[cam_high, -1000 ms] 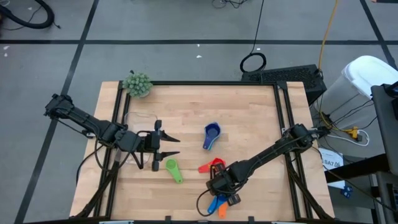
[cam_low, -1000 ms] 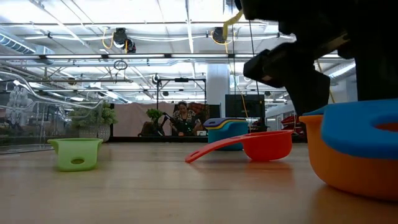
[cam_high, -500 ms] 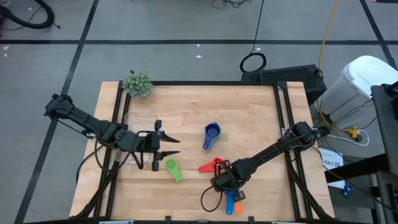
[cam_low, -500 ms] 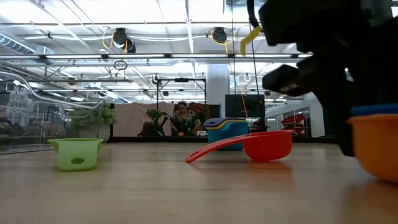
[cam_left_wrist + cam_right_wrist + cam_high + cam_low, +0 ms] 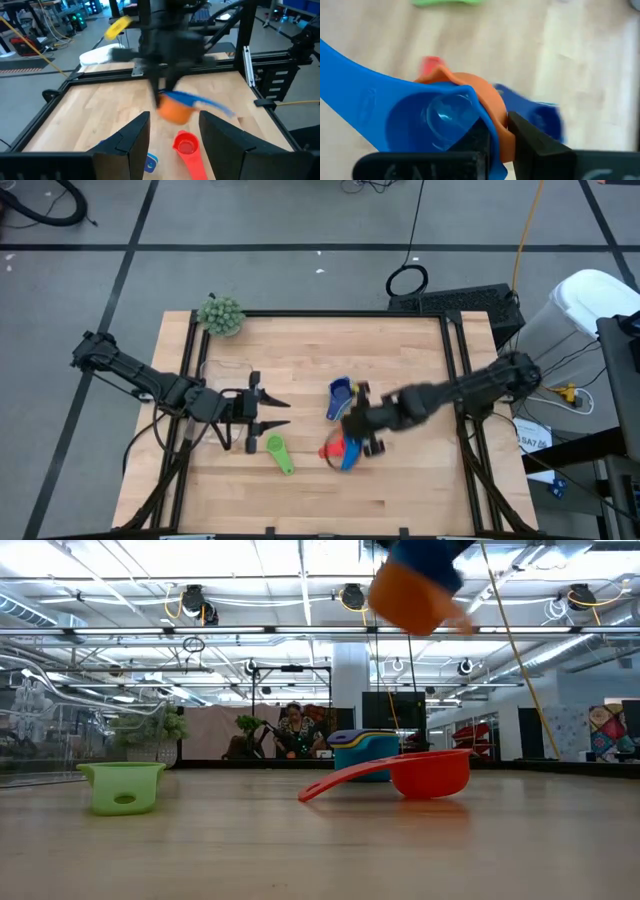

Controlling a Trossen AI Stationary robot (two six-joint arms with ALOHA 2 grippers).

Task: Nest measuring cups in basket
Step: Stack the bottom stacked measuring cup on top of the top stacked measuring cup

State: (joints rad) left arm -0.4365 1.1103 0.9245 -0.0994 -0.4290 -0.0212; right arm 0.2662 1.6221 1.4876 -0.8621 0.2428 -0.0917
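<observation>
My right gripper [image 5: 352,442] is shut on a light blue measuring cup [image 5: 430,120] nested in an orange one [image 5: 410,595], held high over the table's middle. Under them lies a red cup [image 5: 430,772]. A dark blue cup [image 5: 340,393] nested in others stands a little farther back. A green cup [image 5: 278,452] lies to the left, just near my left gripper [image 5: 285,416], which hovers open and touches nothing. The clear basket is at the table's left, under my left arm. My right gripper pinches the two nested cups by their walls at the rim [image 5: 492,132], one finger inside the blue cup and the other finger [image 5: 532,142] outside the orange one. Both cups hang clear of the table, tilted, the blue handle [image 5: 350,65] sticking out sideways.
A fuzzy green ball [image 5: 221,315] sits at the table's far left corner. A black frame rail [image 5: 340,313] runs around the wooden top. Bare wood lies along the far side and the near left. A person shows far off in the room behind.
My right gripper has risen from beside the table's near edge and gone toward the far edge, carrying the orange and blue cups up with it. They stood on the table a second ago and now hang above the red cup.
</observation>
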